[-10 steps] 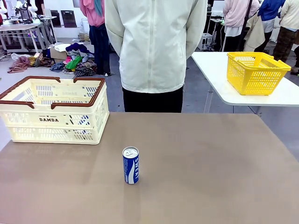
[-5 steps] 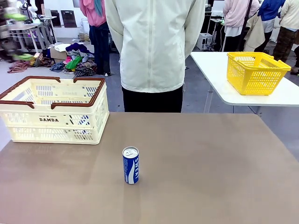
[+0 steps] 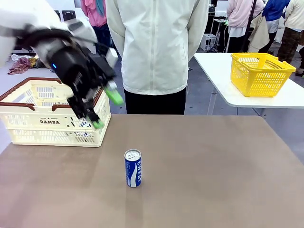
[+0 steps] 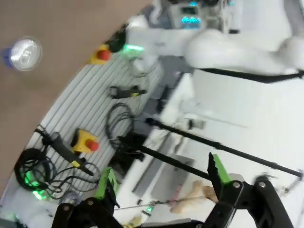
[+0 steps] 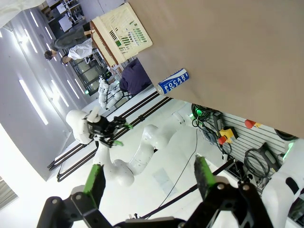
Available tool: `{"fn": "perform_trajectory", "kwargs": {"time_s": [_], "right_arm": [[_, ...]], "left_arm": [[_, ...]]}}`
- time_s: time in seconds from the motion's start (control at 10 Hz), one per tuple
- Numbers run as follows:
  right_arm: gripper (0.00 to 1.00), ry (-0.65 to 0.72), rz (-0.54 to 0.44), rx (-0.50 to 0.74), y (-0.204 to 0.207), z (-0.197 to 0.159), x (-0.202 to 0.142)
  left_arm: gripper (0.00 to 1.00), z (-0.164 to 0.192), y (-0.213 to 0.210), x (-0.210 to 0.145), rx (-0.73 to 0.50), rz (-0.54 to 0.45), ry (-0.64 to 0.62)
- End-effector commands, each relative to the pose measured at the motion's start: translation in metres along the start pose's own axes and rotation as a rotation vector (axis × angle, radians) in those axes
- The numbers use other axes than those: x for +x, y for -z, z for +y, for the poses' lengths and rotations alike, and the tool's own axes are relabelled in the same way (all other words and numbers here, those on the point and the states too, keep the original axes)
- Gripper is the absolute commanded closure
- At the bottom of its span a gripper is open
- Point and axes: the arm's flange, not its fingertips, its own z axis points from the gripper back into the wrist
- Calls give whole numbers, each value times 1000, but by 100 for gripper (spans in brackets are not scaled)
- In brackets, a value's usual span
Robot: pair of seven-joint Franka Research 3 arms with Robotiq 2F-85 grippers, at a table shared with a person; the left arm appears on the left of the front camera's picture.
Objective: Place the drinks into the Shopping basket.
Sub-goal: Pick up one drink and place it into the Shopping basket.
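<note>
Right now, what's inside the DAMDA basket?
Through the slots of the Shopping basket, the right wrist view shows green, likely a can. The left pincer, open, covers part of the interior in the front view.

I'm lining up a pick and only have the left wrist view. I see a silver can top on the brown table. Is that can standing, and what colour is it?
Observer: It is standing upright. The front view shows it is the blue can, alone near the table's middle.
Operator: Where is the basket from there?
Observer: The Shopping basket sits at the table's far left, beyond the can and to its left.
Operator: And my claw relative to both?
Observer: The left claw hangs open in the air in front of the basket's right end, well apart from the can.
</note>
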Motion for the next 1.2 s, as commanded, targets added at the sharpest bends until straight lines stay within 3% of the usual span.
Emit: {"fn": "perform_trajectory", "kwargs": {"time_s": [0.0,0.1,0.2,0.3,0.8,0.9,1.1], "right_arm": [[0,18,-6,-13,0,2,-3],[0,18,-6,-13,0,2,-3],[0,18,-6,-13,0,2,-3],[0,18,-6,-13,0,2,-3],[0,18,-6,-13,0,2,-3],[0,18,-6,-13,0,2,-3],[0,18,-6,-13,0,2,-3]], "left_arm": [[0,24,17,1,121,-62,25],[0,38,35,2,121,-27,-5],[0,50,41,3,36,29,-59],[0,20,33,7,117,-9,0],[0,21,36,9,104,-8,8],[0,4,61,10,191,-16,40],[0,-34,111,19,441,-12,-196]]}}
